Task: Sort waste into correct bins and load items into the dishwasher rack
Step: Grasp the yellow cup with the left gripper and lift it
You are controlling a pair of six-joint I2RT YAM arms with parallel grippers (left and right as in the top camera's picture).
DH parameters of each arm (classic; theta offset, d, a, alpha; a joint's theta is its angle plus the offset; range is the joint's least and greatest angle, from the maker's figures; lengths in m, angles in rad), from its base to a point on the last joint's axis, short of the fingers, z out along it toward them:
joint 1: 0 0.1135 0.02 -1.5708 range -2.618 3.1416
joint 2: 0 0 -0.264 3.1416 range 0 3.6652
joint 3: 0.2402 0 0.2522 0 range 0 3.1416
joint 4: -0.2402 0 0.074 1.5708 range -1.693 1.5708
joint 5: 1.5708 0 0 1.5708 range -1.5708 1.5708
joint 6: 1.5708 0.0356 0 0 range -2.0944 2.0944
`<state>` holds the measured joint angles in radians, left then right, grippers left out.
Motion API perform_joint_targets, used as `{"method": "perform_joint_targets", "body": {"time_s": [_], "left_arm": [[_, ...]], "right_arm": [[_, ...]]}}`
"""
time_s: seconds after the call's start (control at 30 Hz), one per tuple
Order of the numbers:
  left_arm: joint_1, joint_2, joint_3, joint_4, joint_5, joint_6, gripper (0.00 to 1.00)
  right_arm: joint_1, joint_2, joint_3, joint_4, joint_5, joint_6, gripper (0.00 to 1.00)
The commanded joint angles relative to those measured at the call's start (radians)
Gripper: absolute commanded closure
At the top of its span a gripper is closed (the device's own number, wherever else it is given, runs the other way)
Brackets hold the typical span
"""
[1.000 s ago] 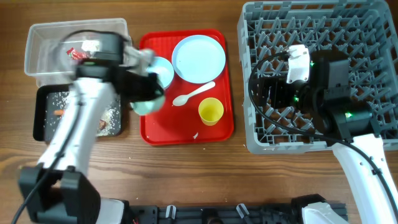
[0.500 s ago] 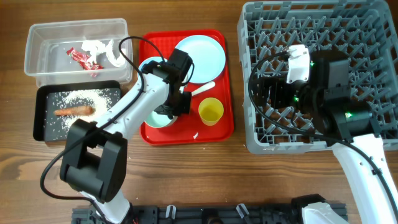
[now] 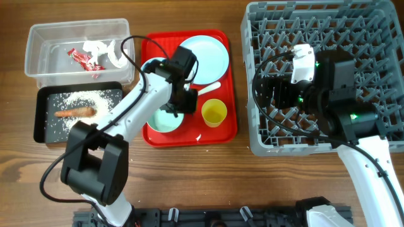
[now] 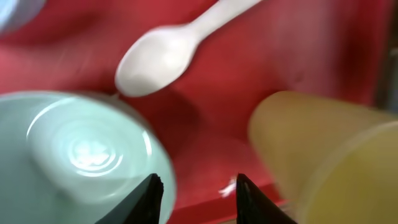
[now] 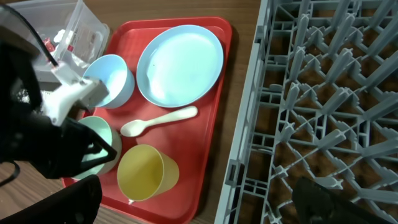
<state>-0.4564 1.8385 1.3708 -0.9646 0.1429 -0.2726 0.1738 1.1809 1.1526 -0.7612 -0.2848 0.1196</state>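
The pale green-blue bowl (image 4: 81,155) sits upright on the near left part of the red serving tray (image 4: 205,130). The yellow cup (image 4: 323,155) is just to its right and the white plastic spoon (image 4: 168,53) lies just beyond it. The bowl looks like thin moulded plastic: light, stiff and unlikely to break, but glossy and so probably slippery, with a bright glare off its inside base. It appears empty. A pinch over the rim, one finger inside the wall and one outside, seems the surest hold. The side towards the cup leaves the least room, so the open near edge looks the better place.

The left gripper (image 4: 196,194) hovers low above the tray with its jaws parted and nothing between them, one finger over the bowl's rim on the cup side, the other over bare tray. The right gripper (image 5: 198,190) hangs over the dishwasher rack (image 3: 248,88), fingers spread wide and empty. On the far part of the tray lie the pale blue plate (image 5: 180,65) and a second bowl (image 5: 112,78), neither loaded yet
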Motion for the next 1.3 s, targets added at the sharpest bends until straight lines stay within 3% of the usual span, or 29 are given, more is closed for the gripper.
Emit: {"method": "perform_joint_targets", "body": {"time_s": [0.0,0.1,0.5,0.67,0.8,0.9,1.13,1.27], "left_arm": [[0.008,-0.005,0.096,0.013,0.071,-0.005,0.52],[0.001,-0.005,0.105,0.047,0.084,-0.004,0.48],[-0.079,0.038,0.101,0.01,0.08,0.113,0.47],[-0.084,0.096,0.101,0.01,0.076,0.112,0.55],[-0.084,0.131,0.101,0.011,0.074,0.111,0.82],[-0.084,0.131,0.101,0.014,0.074,0.108,0.94],[-0.058,0.116,0.118,0.01,0.15,0.101,0.96],[0.042,0.081,0.157,-0.004,0.322,0.101,0.96]], "right_arm": [[0.003,0.007,0.019,0.002,-0.002,0.014,0.0],[0.002,0.007,0.019,0.0,-0.002,0.013,0.0],[0.002,0.007,0.019,0.001,-0.002,0.013,0.0],[0.002,0.007,0.019,0.001,-0.002,0.014,0.0],[0.002,0.007,0.019,0.0,-0.002,0.013,0.0],[0.002,0.007,0.019,0.001,-0.002,0.013,0.0],[0.003,0.007,0.019,0.002,-0.007,0.016,0.0],[0.003,0.013,0.019,0.037,-0.097,0.053,0.0]]}}
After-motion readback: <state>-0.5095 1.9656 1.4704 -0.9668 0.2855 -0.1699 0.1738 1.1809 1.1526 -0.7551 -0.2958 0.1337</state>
